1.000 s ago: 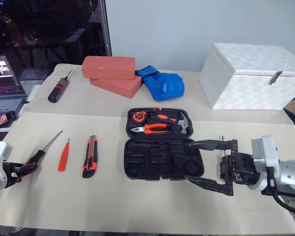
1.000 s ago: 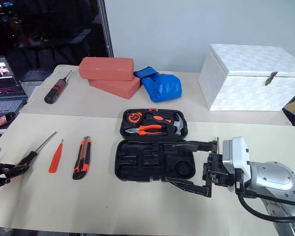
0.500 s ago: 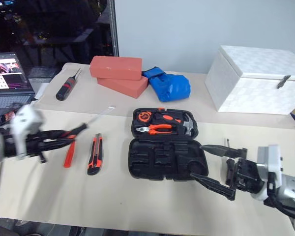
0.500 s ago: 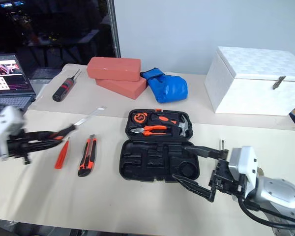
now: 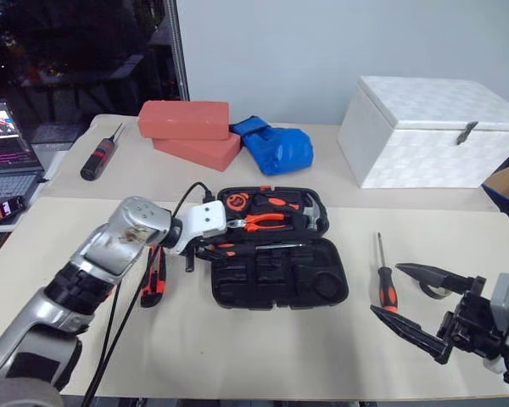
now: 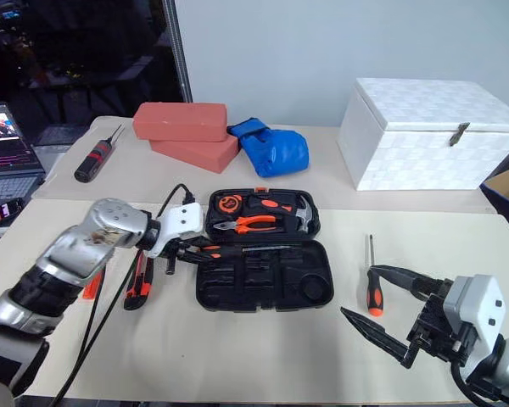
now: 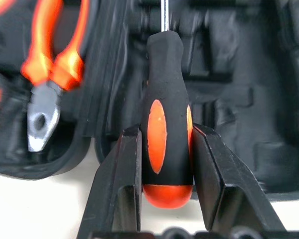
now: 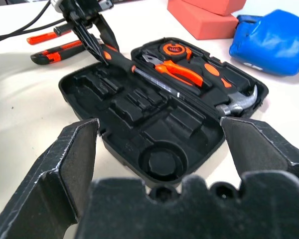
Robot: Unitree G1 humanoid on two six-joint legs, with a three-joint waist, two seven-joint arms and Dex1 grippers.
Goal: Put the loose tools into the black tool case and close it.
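Left pincer [image 7: 165, 149] clamps screwdriver [image 7: 165, 119] handle over black tool case [image 5: 322, 275]; right pincer [image 5: 416, 303] spread wide, empty.

The left arm [image 5: 93, 271] is a chain of rounded silver-grey shells with scuffed, mottled patches on the upper one, split by a black ribbed joint band. A boxy white wrist housing [image 5: 205, 222] caps it, and black cables loop from this housing and trail along the arm. The left tool [image 7: 164, 164] has two flat matte-black fingers [image 7: 122, 179] with squared edges. The right tool [image 5: 428, 305] carries long black fingers tapering to points, mounted on a black block with round screw holes, behind it a white housing [image 6: 479, 309] and silver shell.
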